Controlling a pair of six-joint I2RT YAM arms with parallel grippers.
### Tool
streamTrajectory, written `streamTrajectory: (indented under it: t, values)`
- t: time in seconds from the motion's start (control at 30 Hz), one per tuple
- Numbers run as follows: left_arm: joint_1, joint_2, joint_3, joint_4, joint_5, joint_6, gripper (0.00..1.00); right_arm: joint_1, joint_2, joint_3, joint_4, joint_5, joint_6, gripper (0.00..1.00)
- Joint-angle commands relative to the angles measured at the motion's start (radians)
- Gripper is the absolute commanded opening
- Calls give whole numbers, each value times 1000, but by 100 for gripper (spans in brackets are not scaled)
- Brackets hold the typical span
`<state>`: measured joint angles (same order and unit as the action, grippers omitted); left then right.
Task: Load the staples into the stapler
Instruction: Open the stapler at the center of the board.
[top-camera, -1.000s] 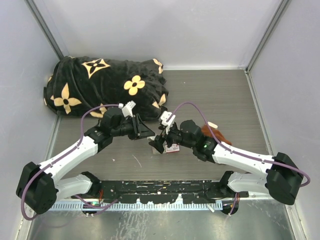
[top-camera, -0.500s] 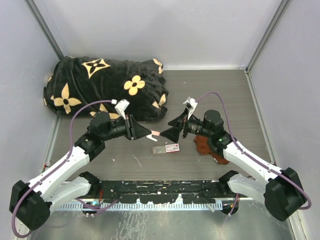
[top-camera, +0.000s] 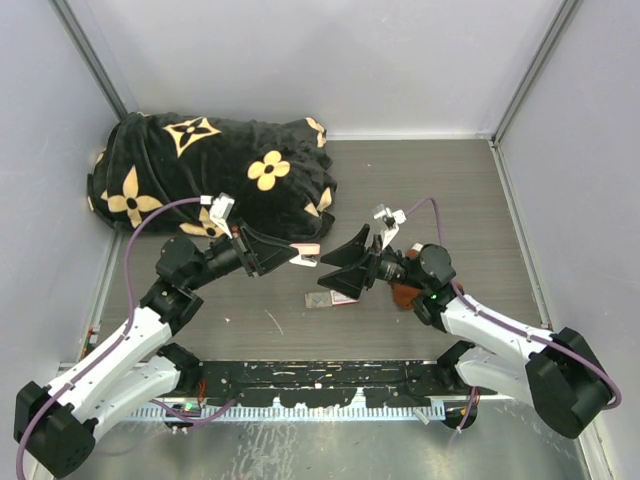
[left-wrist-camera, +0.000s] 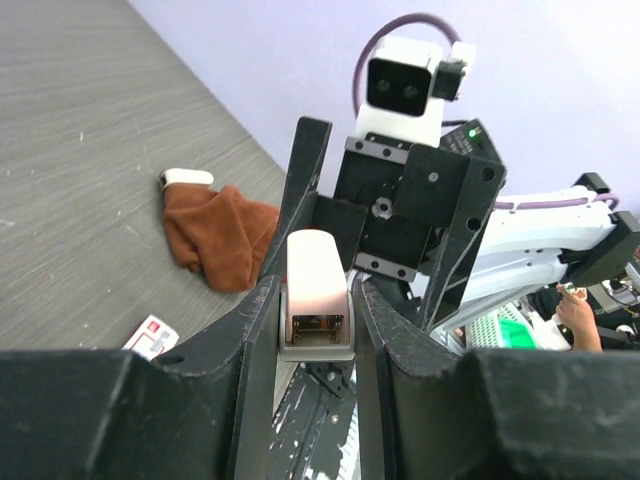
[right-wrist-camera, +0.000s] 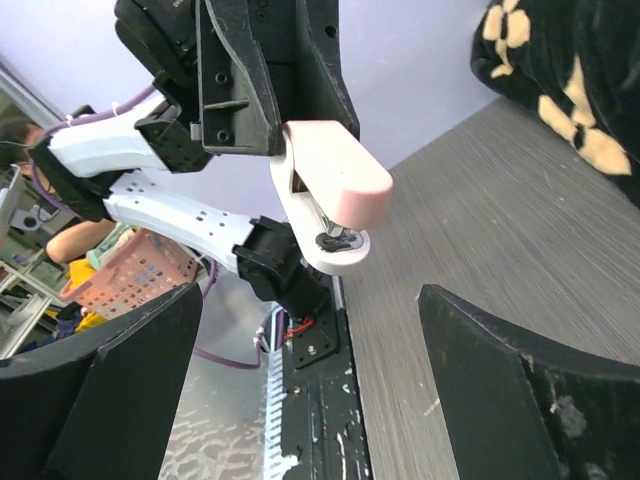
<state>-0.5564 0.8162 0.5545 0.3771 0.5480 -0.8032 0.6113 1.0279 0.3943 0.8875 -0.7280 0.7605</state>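
My left gripper (top-camera: 295, 257) is shut on the small pink and white stapler (top-camera: 306, 256) and holds it in the air over the table, its nose towards the right arm. In the left wrist view the stapler (left-wrist-camera: 317, 300) sits squeezed between both fingers, its metal inner part showing at the near end. My right gripper (top-camera: 345, 266) stands wide open facing the stapler (right-wrist-camera: 335, 190), a short gap away, with nothing between its fingers. The staples box (top-camera: 345, 296), white with a red label, lies on the table beside its grey tray (top-camera: 320, 299), below both grippers.
A black blanket with gold flowers (top-camera: 210, 175) fills the back left of the table. A rust-brown cloth (left-wrist-camera: 215, 235) lies under the right arm, mostly hidden in the top view. Grey walls close in the left, back and right sides.
My right gripper rose from the staples box, turned to face the stapler and stayed wide open. My left gripper rose, still holding the stapler.
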Motion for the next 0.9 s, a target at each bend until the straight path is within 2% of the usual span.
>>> streamTrajectory:
  t: [0.0, 0.27, 0.43, 0.73, 0.8, 0.87]
  values:
    - [2, -52, 5, 124, -19, -31, 0, 50, 37, 4, 228, 87, 53, 93]
    - [2, -60, 13, 138, 4, -57, 0, 125, 139, 58, 325, 127, 57, 80]
    - [3, -57, 11, 149, 14, -61, 0, 142, 172, 82, 364, 139, 63, 71]
    - [2, -47, 10, 169, 43, -76, 0, 144, 195, 108, 388, 134, 76, 59]
    - [3, -42, 11, 178, 49, -82, 0, 146, 197, 113, 386, 133, 74, 51]
    - [2, -37, 12, 186, 56, -88, 0, 146, 199, 119, 381, 127, 70, 37]
